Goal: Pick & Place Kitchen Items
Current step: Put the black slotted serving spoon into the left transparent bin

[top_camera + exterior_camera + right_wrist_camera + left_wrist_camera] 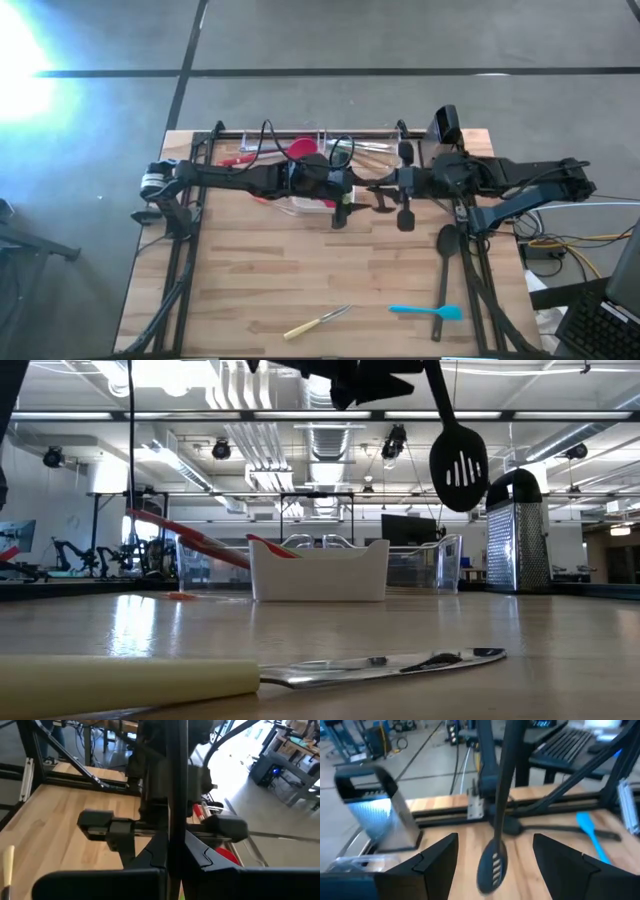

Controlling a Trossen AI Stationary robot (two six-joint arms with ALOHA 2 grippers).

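My right gripper (pixel 403 186) is shut on a black slotted spatula (pixel 405 205), held above the table's middle, near the far side. Its slotted head (pixel 458 468) hangs lowest. My left gripper (pixel 363 192) is open just left of the spatula. In the left wrist view the spatula (pixel 495 855) hangs ahead of the gap between its fingers, and nothing touches them. A black ladle (pixel 445 260), a blue spatula (pixel 425 312) and a cream-handled knife (pixel 318 322) lie flat on the table near its front. Red utensils (pixel 300 150) lie in a clear bin at the far side. My right gripper pinches the spatula's black handle (pixel 177 810) between its two fingers, partway along its length. The fingers come level from the table's right and lie across the handle. The spatula is lifted clear and hangs tilted, with its head below the fingers.
A white rectangular dish (pixel 318 570) stands under the arms. Clear bins (pixel 340 145) line the far edge, and a metal box grater (pixel 515 530) stands at the far right. The knife (pixel 300 672) lies close to the low camera. Bare wood lies between the dish and the front utensils.
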